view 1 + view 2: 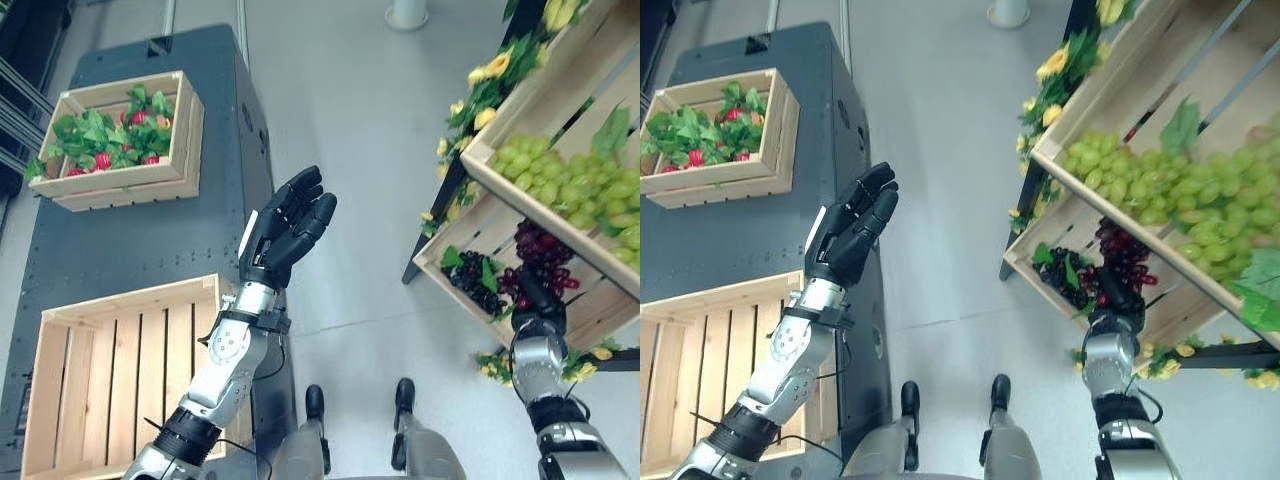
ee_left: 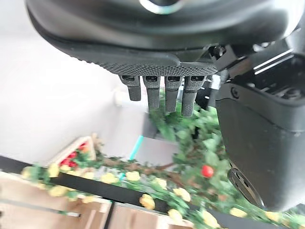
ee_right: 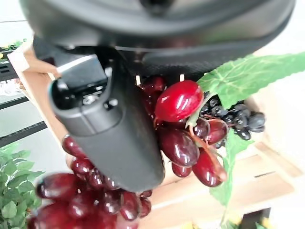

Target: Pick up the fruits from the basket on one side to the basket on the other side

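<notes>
With the right hand [image 1: 538,298] apparently clamped on the red grapes [image 3: 183,129], we hold this soft, loose bunch from above.

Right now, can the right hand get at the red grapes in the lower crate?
Yes. The right hand is already in the lower crate against the red grapes, with nothing between them. Its fingers have closed on the bunch.
</notes>
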Motion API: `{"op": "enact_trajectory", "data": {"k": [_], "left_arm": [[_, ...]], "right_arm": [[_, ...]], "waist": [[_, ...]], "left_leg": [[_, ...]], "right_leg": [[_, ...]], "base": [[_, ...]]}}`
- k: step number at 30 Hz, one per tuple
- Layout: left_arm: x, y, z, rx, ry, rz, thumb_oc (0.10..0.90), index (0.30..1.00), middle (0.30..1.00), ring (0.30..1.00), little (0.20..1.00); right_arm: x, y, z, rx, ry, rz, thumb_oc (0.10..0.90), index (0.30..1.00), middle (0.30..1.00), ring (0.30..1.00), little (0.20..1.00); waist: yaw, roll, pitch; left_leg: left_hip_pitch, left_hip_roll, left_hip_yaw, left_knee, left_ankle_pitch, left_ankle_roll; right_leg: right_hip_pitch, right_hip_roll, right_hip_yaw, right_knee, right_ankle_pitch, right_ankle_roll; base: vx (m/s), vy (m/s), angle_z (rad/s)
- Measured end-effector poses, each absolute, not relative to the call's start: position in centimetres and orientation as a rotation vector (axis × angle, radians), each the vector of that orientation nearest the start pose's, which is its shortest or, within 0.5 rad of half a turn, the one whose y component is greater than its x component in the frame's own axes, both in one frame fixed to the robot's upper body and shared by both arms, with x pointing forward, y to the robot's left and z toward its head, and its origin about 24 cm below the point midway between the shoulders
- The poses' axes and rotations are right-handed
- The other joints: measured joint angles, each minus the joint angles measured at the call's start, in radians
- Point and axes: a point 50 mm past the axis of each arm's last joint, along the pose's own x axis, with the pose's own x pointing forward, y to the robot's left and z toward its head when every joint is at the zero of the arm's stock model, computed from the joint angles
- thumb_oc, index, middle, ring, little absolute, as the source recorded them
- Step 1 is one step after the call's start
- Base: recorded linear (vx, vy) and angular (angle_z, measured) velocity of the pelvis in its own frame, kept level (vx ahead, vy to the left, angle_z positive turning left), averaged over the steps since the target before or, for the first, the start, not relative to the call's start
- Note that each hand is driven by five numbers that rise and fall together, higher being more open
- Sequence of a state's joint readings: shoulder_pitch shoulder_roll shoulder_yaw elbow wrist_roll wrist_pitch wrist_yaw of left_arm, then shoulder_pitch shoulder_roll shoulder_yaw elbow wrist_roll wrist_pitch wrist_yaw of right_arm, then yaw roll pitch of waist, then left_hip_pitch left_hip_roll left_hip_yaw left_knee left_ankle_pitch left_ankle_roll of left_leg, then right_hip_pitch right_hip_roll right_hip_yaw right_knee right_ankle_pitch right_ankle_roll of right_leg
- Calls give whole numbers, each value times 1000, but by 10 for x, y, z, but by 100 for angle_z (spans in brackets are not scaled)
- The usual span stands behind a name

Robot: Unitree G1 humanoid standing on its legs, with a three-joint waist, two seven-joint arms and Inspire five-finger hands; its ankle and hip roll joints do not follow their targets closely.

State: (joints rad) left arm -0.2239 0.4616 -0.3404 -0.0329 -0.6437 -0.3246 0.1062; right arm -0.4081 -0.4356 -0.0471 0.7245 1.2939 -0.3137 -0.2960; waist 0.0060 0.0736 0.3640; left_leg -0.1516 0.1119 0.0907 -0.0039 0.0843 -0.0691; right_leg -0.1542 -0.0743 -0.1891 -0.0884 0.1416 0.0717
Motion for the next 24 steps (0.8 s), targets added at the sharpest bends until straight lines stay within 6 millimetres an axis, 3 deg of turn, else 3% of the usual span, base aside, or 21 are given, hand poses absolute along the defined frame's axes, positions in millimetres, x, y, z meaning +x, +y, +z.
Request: {"op": "enact_trajectory", "data": {"k": [1,4,6,12,14,24], "left_arm": [[280,149,124,-227,-378,-267,800,900,900,900,900],[283,147,130,-234,-393,-286,800,900,900,900,900],[289,145,135,-218,-401,-306,800,900,900,900,900],[293,144,135,-209,-399,-309,800,900,900,900,900],[294,142,137,-207,-411,-319,800,900,900,900,900],[294,139,137,-196,-411,-340,800,900,900,900,900]], "right_arm": [[309,-307,47,891,-69,-731,400,300,300,300,300],[318,-312,62,897,-120,-736,400,300,300,300,300],[325,-314,74,906,-152,-734,400,300,300,300,300],[327,-313,76,910,-154,-735,400,300,300,300,300],[327,-314,76,908,-153,-742,800,900,900,900,900],[321,-325,75,894,-121,-916,800,900,900,900,900]], "waist": [[0,3,40],[5,3,77],[10,1,134],[12,-11,152],[12,-17,157],[13,-26,162]], "left_leg": [[-13,1,-3,9,1,-1],[-66,2,-7,37,-1,-1],[-83,2,-9,51,-3,-1],[-137,1,-21,72,-7,0],[-143,1,-27,77,-7,0],[-147,0,-32,82,-7,1]], "right_leg": [[-5,1,-6,0,4,-3],[-48,0,-10,12,9,-6],[-61,0,-14,22,10,-8],[-99,-2,-20,26,11,-8],[-101,-2,-23,27,11,-8],[-104,-5,-32,37,10,-8]], "base": [[-110,-55,14],[-73,-61,6],[-38,-84,6],[-24,-41,5],[-10,-21,6],[-4,-4,2]]}}
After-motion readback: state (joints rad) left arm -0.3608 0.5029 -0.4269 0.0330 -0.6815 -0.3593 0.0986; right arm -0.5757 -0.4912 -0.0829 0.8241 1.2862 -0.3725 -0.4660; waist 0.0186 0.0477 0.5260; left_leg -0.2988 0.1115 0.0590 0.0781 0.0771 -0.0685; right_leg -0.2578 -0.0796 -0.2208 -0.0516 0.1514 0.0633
